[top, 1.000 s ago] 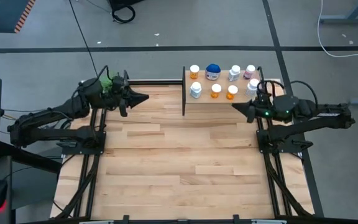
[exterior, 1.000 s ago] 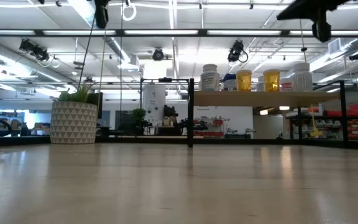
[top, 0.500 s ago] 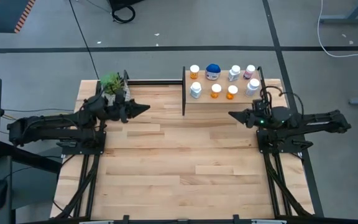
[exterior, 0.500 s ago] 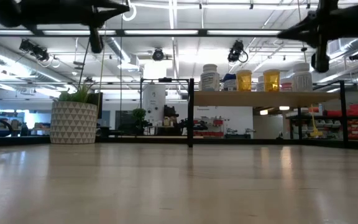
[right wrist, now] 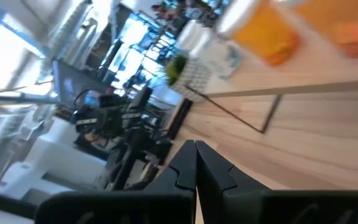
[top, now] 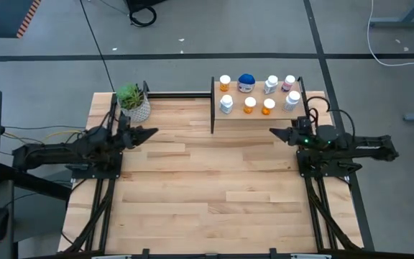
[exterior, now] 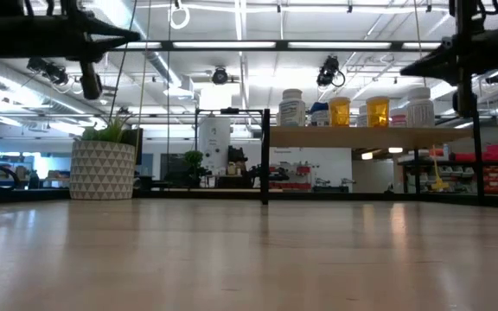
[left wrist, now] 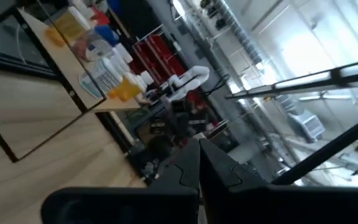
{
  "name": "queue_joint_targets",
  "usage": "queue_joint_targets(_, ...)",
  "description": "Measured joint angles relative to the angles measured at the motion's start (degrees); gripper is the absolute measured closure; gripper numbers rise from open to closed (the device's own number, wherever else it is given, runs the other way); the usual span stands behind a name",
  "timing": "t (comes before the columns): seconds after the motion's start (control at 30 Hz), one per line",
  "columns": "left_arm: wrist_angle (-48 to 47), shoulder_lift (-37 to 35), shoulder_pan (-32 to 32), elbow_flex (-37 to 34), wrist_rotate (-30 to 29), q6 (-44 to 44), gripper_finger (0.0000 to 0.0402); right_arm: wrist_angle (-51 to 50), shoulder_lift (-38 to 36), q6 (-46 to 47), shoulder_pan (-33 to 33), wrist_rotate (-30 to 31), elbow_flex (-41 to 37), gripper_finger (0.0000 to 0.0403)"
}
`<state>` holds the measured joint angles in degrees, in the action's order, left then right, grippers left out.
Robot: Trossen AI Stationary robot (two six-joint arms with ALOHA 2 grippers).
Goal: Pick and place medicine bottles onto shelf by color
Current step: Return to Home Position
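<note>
The medicine bottles stand upright on the shelf [top: 257, 114] at the table's far edge. In the back row are an orange one [top: 225, 83], a blue one [top: 246, 83], a white one [top: 271, 85] and a pink one [top: 288, 83]. In front of them stand a white one [top: 226, 105], two orange ones [top: 249, 105] and another white one [top: 292, 101]. My left gripper [top: 153, 132] hangs shut and empty over the table's left side, pointing right. My right gripper [top: 272, 132] hangs shut and empty just near of the shelf's right end, pointing left.
A potted green plant [top: 132, 101] stands at the table's far left corner, just beyond my left arm. A black post [top: 212, 104] marks the shelf's left end. Bare wooden tabletop [top: 207, 187] lies between the two arms and toward the near edge.
Both arms have sunk lower over the table and rolled their wrists, staying shut and empty. My left gripper has drawn back from beside the plant toward the table's near and left edges. My right gripper has moved a little toward the near edge, away from the shelf.
</note>
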<state>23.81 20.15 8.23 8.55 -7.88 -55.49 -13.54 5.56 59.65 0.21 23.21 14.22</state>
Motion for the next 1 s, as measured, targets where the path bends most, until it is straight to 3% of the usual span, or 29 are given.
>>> queue_joint_targets(0.17, -2.7, -5.6, -0.1, -2.1, 0.0, -1.4, 0.0399, -4.6, -5.6, 1.0, -1.5, -1.6, 0.0, 0.0398)
queue_joint_targets(0.4, -2.7, -10.5, -0.4, -7.7, -0.5, -5.6, 0.0399, -6.3, -5.5, 4.1, -1.6, -4.0, -0.8, 0.0398)
queue_joint_targets(0.6, -5.2, -12.7, -1.1, -8.0, -0.5, -5.1, 0.0398, -5.9, -5.5, 5.0, -1.6, -4.6, -3.2, 0.0398)
queue_joint_targets(0.8, -6.1, -12.8, -1.9, -8.0, -0.5, -5.4, 0.0399, 4.5, -5.3, 9.1, -1.6, -6.3, -10.1, 0.0398)
queue_joint_targets(1.0, -6.1, -12.8, -3.2, -8.0, -0.4, -5.3, 0.0384, 6.3, -4.9, 3.3, -1.6, -6.4, -10.5, 0.0398)
